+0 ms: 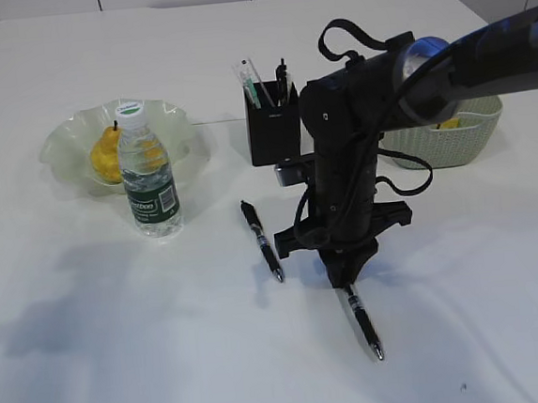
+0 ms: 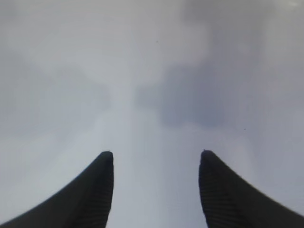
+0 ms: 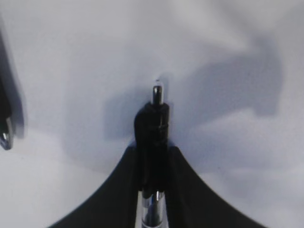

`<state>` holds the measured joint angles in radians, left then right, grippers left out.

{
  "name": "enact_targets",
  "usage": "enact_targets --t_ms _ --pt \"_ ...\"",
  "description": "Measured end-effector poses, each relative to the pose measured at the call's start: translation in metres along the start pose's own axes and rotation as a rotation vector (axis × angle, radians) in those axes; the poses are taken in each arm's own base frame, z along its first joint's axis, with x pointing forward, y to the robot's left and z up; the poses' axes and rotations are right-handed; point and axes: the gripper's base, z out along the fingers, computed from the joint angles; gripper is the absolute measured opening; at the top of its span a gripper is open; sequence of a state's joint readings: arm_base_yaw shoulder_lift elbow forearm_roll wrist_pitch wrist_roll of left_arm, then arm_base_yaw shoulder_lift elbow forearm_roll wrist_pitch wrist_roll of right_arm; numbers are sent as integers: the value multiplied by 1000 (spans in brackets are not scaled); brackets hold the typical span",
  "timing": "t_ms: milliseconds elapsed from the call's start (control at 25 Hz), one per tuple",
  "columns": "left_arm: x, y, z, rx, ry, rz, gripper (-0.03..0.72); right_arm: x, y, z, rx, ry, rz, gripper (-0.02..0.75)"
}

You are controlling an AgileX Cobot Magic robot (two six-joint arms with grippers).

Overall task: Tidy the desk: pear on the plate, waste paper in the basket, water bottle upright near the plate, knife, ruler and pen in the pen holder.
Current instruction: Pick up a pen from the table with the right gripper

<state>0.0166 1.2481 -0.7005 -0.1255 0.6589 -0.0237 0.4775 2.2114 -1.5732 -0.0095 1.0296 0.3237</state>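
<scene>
Starting at the left, you are seeing the left claw point(image 2: 156, 190) hanging partly open over bare bench point(image 1: 95, 368), gripping nothing. The pear point(image 1: 107, 157) is already sitting in the plate point(image 1: 66, 144), with the water bottle point(image 1: 147, 170) standing upright just in front.

Moving to the middle, one pen point(image 1: 262, 241) is lying loose on the bench, black-barrelled with a silver tip, below the pen holder point(image 1: 273, 124).

Further right, your right claw point(image 3: 153, 156) is pinching the second pen point(image 1: 362, 321) at its clip end, fingers point(image 3: 118, 190) pressing on either side of the barrel. In my judgement this pen is handling as light, stiff and a little slick, so a hold near one end is letting the long tip swing; gripping closer to mid-barrel would be steadier, though an end grip is helping it drop upright into the holder. The basket point(image 1: 452, 138) is sitting at the far right.
</scene>
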Motion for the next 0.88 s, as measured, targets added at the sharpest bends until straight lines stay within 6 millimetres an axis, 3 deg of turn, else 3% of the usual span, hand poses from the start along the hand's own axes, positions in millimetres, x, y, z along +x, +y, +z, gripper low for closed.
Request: enact_targets --t_ms 200,360,600,880 --pt "0 0 0 0 0 0 402 0 0 -1 3 -3 -31 99" --pt "0 0 0 1 -4 -1 402 0 -2 -15 8 -39 -43 99" --pt "0 0 0 1 -5 -1 402 -2 -5 -60 -2 -194 -78 99" --pt "0 0 0 1 2 -1 402 -21 -8 -124 40 -444 -122 99"
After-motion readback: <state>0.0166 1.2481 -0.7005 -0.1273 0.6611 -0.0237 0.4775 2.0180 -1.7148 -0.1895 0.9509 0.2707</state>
